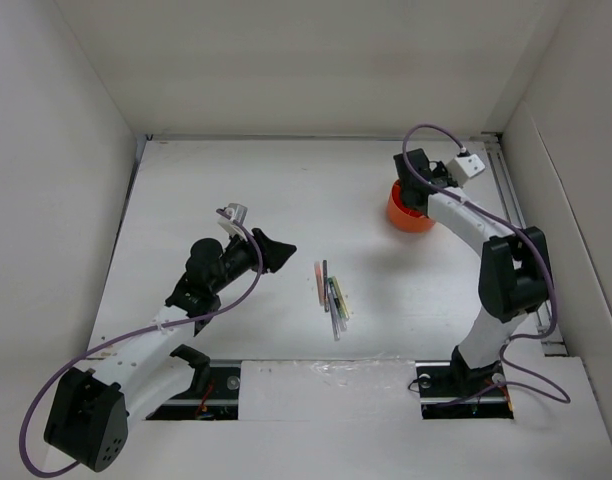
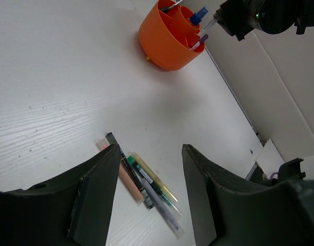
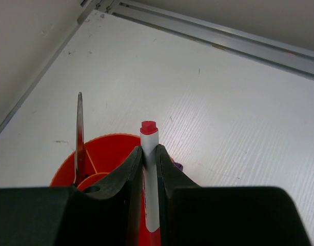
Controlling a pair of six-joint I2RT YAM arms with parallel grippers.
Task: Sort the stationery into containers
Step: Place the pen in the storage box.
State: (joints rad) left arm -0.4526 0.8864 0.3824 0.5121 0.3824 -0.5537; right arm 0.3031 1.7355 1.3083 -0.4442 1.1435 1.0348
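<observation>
A red-capped marker is pinched by the right fingers over the part-filled orange holder; several pens lie unsorted near the spread left fingers.

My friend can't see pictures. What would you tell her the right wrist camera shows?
The right gripper is shut on a white pen with a red tip, holding it upright over the orange holder. A thin grey stick stands in the holder on the left, with the white table and a metal rail behind.
</observation>
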